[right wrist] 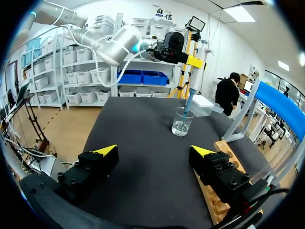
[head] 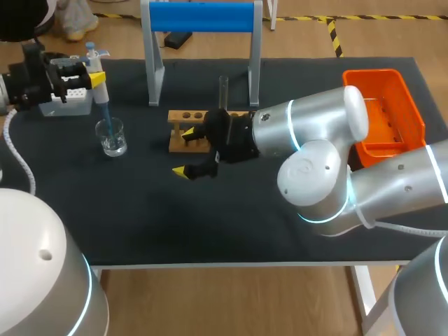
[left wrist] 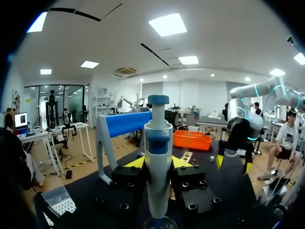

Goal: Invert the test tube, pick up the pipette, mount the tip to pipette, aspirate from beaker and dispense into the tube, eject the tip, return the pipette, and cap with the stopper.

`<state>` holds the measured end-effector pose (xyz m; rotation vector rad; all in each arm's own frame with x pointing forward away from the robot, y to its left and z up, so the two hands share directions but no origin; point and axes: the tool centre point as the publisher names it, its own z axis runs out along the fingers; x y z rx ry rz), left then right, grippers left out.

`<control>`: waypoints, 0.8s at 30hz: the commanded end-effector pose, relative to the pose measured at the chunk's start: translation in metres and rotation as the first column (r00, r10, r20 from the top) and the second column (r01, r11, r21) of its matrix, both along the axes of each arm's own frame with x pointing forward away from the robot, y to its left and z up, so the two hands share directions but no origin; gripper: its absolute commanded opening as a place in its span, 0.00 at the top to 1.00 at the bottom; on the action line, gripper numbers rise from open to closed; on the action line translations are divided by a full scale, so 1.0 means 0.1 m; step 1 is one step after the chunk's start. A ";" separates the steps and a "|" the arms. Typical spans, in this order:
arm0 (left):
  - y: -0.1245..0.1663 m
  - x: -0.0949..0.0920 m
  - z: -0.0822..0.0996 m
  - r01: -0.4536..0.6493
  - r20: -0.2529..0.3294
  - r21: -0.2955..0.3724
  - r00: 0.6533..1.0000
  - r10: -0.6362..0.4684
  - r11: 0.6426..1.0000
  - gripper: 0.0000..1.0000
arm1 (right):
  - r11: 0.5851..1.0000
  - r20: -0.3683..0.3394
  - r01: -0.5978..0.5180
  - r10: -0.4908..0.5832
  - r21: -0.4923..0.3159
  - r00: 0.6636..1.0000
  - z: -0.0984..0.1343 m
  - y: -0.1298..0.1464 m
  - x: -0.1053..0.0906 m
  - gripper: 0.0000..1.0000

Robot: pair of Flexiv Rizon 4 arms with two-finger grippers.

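Across the black desk (head: 140, 224), my right arm (head: 315, 133) comes in from the right of the frame to the centre. My right gripper (head: 185, 152) hangs there with its jaws spread wide and empty, just in front of the wooden rack (head: 183, 117). At upper left, my left gripper (head: 94, 73) has its jaws clamped on the pipette (head: 99, 84), held upright with its blue tip (head: 105, 115) dipping into the glass beaker (head: 110, 136), while the test tube (head: 224, 89) stands upright at the rack's right part, upper centre.
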<state>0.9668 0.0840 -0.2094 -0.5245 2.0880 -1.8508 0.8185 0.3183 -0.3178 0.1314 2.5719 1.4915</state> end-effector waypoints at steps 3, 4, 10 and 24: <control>0.01 -0.01 0.00 -0.010 0.011 -0.013 1.000 0.011 1.000 1.00 | 1.000 -0.001 -0.001 0.001 0.004 1.000 -0.01 0.00 0.00 0.00; 0.01 -0.01 0.00 -0.011 0.011 -0.013 1.000 0.011 1.000 1.00 | 1.000 -0.001 -0.001 0.001 0.004 1.000 -0.01 0.00 0.00 0.00; 0.03 -0.02 0.02 -0.028 0.022 -0.016 0.999 0.029 0.999 1.00 | 1.000 -0.001 -0.001 0.001 0.004 1.000 -0.01 0.00 0.00 0.00; 0.02 -0.02 0.05 -0.054 0.019 0.012 0.998 0.054 0.998 1.00 | 1.000 -0.001 -0.001 0.001 0.004 1.000 -0.01 0.00 0.00 0.00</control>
